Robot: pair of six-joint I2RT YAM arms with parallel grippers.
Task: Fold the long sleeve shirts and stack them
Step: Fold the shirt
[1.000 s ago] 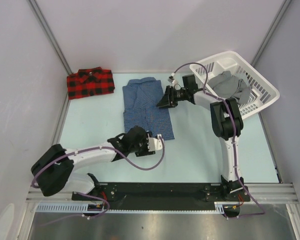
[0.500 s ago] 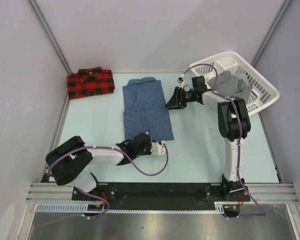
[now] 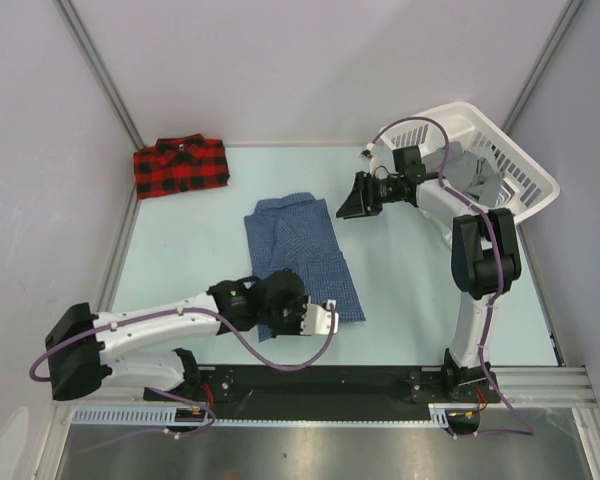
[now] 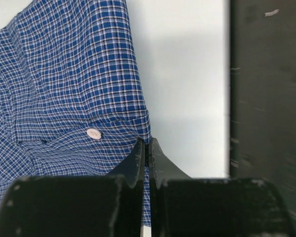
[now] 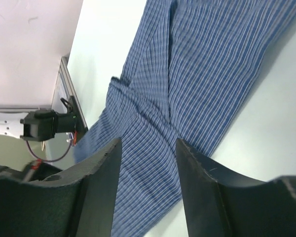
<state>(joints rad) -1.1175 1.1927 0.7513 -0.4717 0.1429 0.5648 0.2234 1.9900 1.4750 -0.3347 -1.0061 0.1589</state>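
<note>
Top external, upper left: red-and-black plaid shirt (image 3: 180, 166) lies folded in the far-left corner of the table (image 3: 180, 245).
Lower centre: left gripper (image 4: 147, 147), fingers pressed together, pinches the near hem of the blue check shirt (image 3: 298, 250), just below a white button (image 4: 93, 133).
Centre: the blue shirt lies skewed, its near end lifted, collar end toward the top of the frame.
Right of centre: right gripper (image 3: 352, 203), fingers spread, holds nothing and hovers just right of the collar end.
Upper right: white basket (image 3: 525, 170) holds grey cloth (image 3: 475, 172).
Step, likely: squaring or folding the blue shirt.
Do well: pinch all layers, move low and slow, and pin the collar end with the right gripper.
</note>
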